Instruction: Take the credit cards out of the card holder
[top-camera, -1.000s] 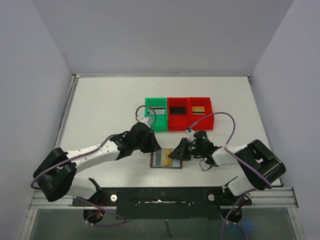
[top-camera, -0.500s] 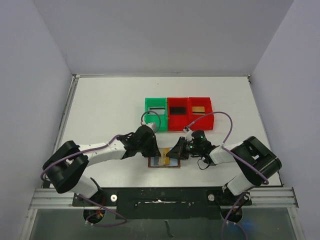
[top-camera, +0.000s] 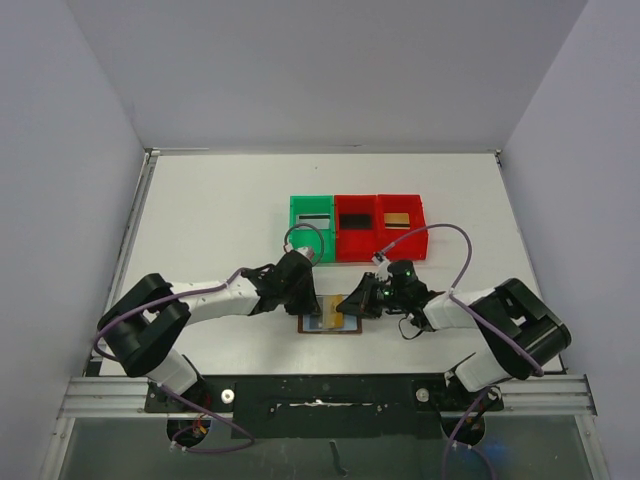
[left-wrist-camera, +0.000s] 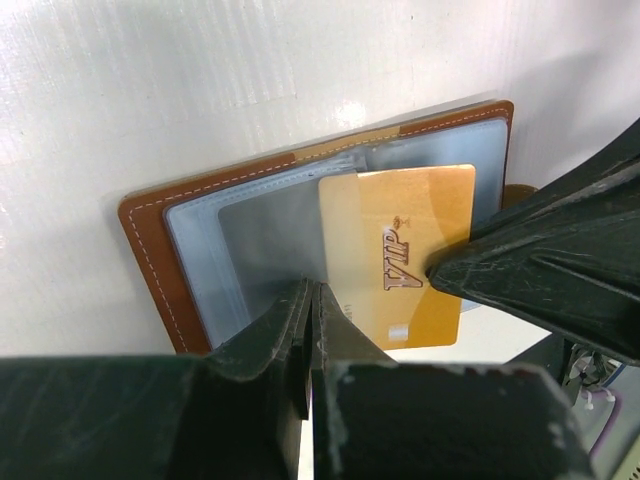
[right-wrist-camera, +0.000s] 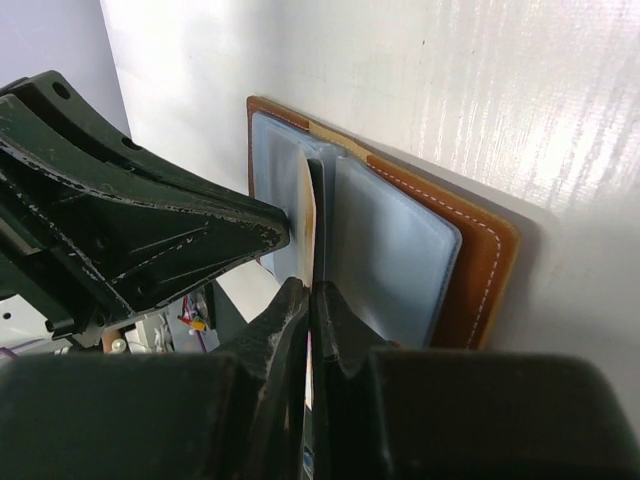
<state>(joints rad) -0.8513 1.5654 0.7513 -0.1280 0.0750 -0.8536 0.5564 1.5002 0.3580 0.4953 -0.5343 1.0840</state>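
Observation:
The card holder (top-camera: 322, 325) lies open on the table near the front edge, brown leather (left-wrist-camera: 150, 240) with pale blue-grey pockets (right-wrist-camera: 390, 240). One credit card (left-wrist-camera: 400, 230), gold with "VIP" on it, is out over the middle of the holder, across the pockets. My right gripper (top-camera: 348, 306) is shut on this card, whose thin edge (right-wrist-camera: 304, 195) runs between the jaws (right-wrist-camera: 310, 290). My left gripper (top-camera: 312, 304) is shut, its tip (left-wrist-camera: 312, 290) at the card's left edge on the grey pocket. Nothing shows between its jaws.
Behind the card holder stand a green bin (top-camera: 312, 228) and two red bins (top-camera: 357, 228) (top-camera: 400, 225), each with a card inside. Both arms reach in from the sides and meet over the holder. White walls close off the table's far side.
My left arm has swung in and down to the card holder, and its jaws have closed. The right gripper has stayed shut at the holder's right side.

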